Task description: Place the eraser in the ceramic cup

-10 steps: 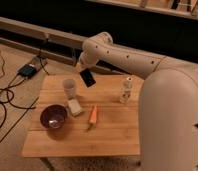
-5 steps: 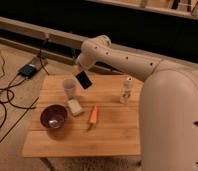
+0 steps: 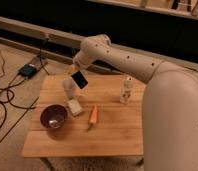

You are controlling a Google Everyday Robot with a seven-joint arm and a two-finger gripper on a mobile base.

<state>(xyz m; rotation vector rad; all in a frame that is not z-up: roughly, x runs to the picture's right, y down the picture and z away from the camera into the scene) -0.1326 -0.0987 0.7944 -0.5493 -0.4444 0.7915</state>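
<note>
black eraser (image 3: 80,80) hangs tilted in the gripper (image 3: 75,73), which is clamped on its upper end, in the air just right of and above the white cup (image 3: 68,88) at the back left of the table (image 3: 117,137). the pickup looks done, the drop not yet. left, as i judge it: centre the eraser over the rim, lower, release.
</note>
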